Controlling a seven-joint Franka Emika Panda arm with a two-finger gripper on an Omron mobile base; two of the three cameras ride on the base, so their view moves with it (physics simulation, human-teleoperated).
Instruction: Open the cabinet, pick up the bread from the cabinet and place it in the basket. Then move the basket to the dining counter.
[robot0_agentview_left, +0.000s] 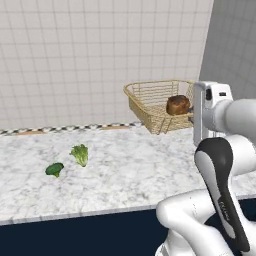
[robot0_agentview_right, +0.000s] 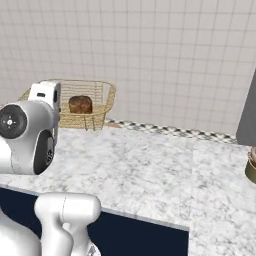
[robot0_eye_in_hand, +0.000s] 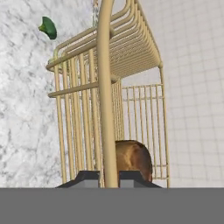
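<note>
My gripper (robot0_eye_in_hand: 109, 177) is shut on a rim wire of the pale golden wire basket (robot0_agentview_left: 152, 102), one fingertip on each side of the wire. The basket (robot0_agentview_right: 97, 107) hangs tilted above the back of the marbled dining counter (robot0_agentview_left: 125, 170), close to the tiled wall. Inside it, at the end nearest my hand, lies the bread (robot0_agentview_left: 178, 105), a dark-brown rounded lump. From the other side the bread (robot0_agentview_right: 80, 104) shows through the weave, and in the hand view the bread (robot0_eye_in_hand: 131, 159) sits just behind the basket (robot0_eye_in_hand: 131, 65) wire I grip. The cabinet is out of view.
Two green vegetables (robot0_agentview_left: 80, 154) (robot0_agentview_left: 54, 169) lie on the counter's left part; one of them (robot0_eye_in_hand: 48, 27) appears in the hand view. A tan-brown object (robot0_agentview_right: 251, 165) stands at the counter's right edge. A grey panel (robot0_agentview_right: 247, 115) rises on the right.
</note>
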